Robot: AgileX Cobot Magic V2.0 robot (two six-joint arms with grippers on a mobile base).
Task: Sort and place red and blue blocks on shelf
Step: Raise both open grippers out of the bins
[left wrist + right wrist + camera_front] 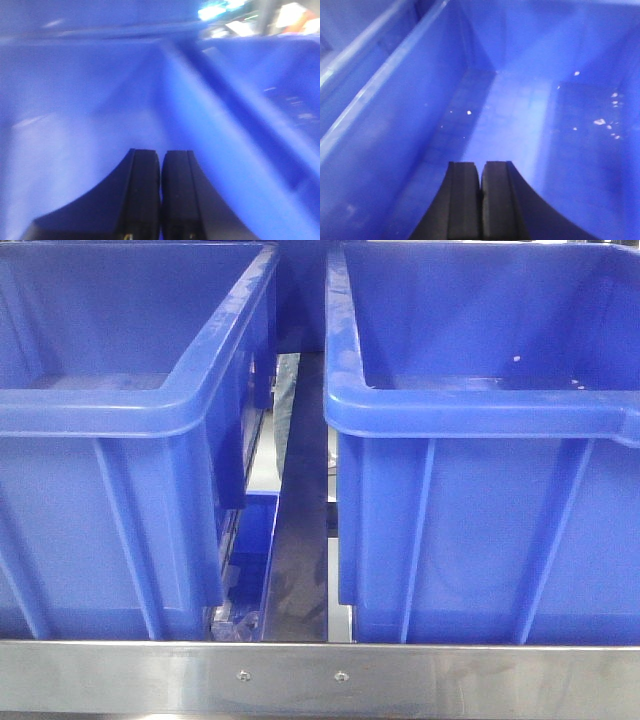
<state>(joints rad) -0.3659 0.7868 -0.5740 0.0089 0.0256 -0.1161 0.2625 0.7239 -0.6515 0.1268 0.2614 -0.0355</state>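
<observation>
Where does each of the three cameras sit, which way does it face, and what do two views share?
Front view: level with the shelf rail, facing two blue bins; no robot parts show.
Left wrist view: behind the left pincer, looking into a blurred blue bin; jaws together.
Right wrist view: behind the right pincer, looking down at a bin floor; jaws together.
Shared: both wrist views show closed, empty pincers facing blue bins.

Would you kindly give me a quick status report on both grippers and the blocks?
Left gripper shut, empty, over the left blue bin. Right gripper shut, empty, facing into the right blue bin. No red or blue block in view. Shelf rail unobstructed.
</observation>
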